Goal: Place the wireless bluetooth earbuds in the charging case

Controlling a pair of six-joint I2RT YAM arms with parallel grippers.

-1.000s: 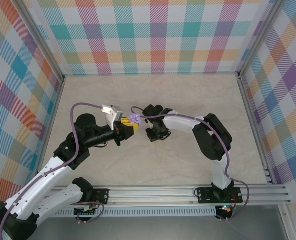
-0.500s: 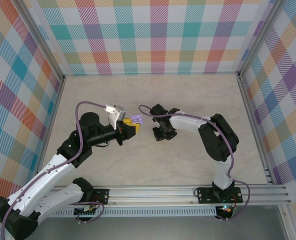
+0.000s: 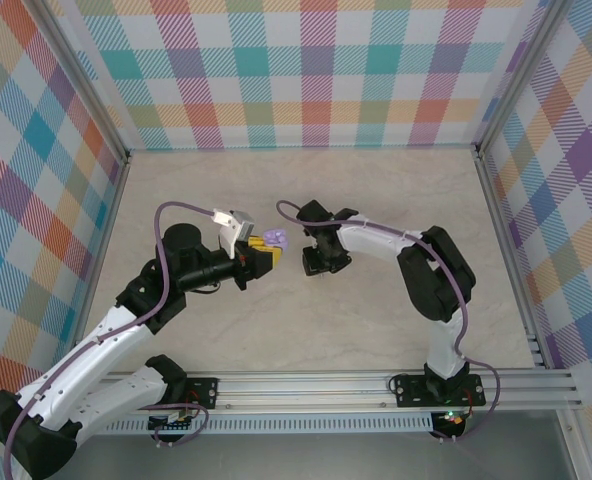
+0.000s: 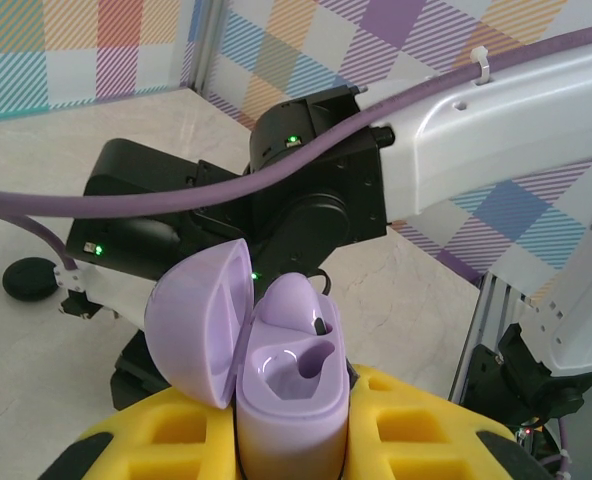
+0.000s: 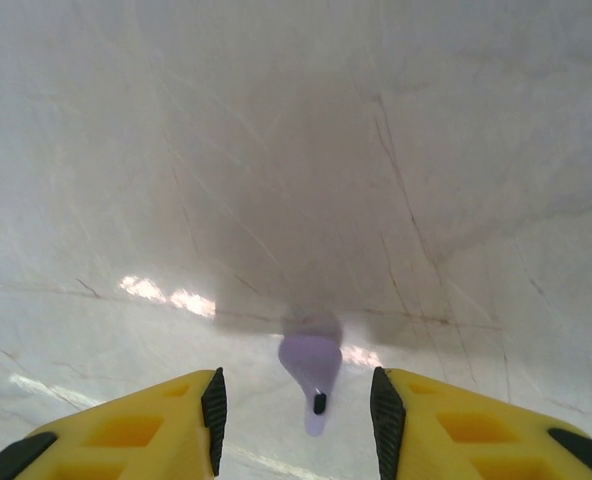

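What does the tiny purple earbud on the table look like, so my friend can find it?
Look at the pale marble table, between the two yellow fingers of the right end effector. The earbud lies there: a tiny lavender teardrop with a black tip, far smaller than the lavender case.

Both arms had white link shells and black joint housings: left arm (image 3: 91, 355), right arm (image 3: 371, 240). A purple cable (image 3: 166, 212) ran along each one. On the right forearm a white zip tie (image 4: 479, 64) held it. Green LEDs (image 4: 293, 139) were lit on the right arm's black wrist housings. Fingers (image 5: 116, 435) were yellow with square recesses, and had black pads (image 5: 214, 408) on the inner faces. Base blocks (image 3: 426, 385) were black.
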